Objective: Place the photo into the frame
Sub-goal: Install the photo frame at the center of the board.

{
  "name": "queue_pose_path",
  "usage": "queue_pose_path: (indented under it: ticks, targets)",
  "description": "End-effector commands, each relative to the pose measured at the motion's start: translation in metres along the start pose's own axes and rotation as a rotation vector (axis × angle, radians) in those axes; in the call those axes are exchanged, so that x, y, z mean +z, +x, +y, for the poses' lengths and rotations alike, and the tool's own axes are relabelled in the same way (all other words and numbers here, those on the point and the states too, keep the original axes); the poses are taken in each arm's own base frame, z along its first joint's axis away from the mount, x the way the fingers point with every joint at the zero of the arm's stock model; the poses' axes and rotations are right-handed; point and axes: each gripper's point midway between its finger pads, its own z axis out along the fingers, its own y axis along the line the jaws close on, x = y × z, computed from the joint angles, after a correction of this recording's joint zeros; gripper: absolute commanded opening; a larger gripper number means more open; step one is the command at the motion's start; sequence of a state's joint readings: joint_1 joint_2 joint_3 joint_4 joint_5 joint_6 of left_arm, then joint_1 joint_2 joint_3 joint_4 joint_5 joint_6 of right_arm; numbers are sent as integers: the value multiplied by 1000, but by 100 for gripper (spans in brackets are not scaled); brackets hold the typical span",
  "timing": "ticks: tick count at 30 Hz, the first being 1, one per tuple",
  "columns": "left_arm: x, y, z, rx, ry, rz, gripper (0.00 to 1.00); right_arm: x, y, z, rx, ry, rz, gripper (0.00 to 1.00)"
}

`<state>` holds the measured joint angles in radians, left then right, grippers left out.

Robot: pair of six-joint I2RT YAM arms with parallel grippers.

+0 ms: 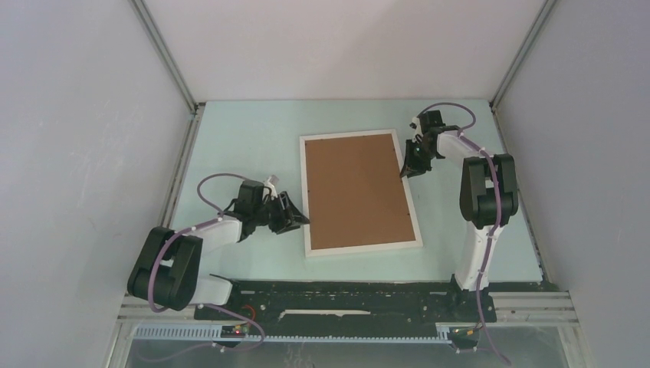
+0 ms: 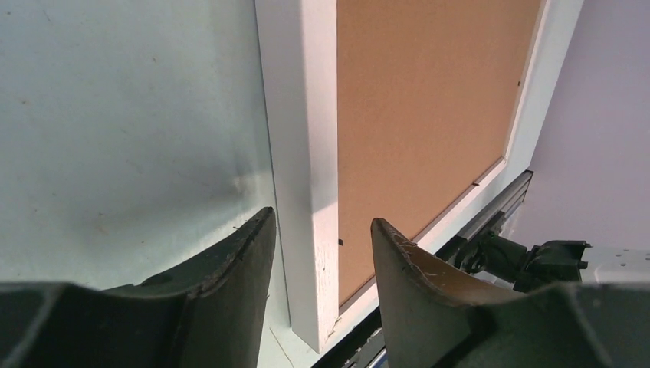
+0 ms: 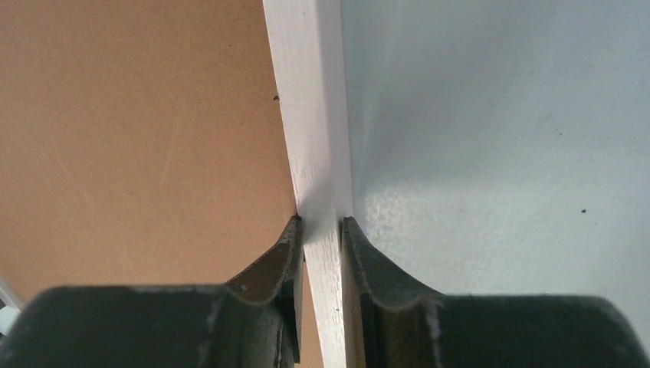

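I see the frame (image 1: 360,247) lying flat mid-table with its brown backing board (image 1: 354,190) facing up. My right gripper (image 3: 320,222) is clenched on the frame's right rail toward the far end. My left gripper (image 2: 322,218) straddles the left rail toward the near end, jaws released and apart

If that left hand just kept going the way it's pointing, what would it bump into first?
Probably the thin white rectangular picture frame: its side rail lies between the left hand's open fingers. The fingertips may reach the pale green tabletop and brown backing board either side; depth is unclear.
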<state>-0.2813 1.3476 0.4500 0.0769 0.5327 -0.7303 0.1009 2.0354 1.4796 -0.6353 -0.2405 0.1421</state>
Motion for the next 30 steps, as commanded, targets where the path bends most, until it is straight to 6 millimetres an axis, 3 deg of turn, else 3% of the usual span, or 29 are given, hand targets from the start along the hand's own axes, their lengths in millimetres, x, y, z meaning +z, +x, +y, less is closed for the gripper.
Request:
queue_pose_path:
  ticks: [1,7,13,30]
  targets:
    - [-1,4,-6,14,44,-6,53,13,6,-26,-10,120,26,19]
    - [-1,17,1,-6,35,27,46,10,5,-24,-13,120,18,19]
    - [-11,20,5,15,-2,3,49,12,5,-25,-7,117,16,19]
    - [7,24,16,21,-71,51,47,11,5,-21,-5,101,10,19]
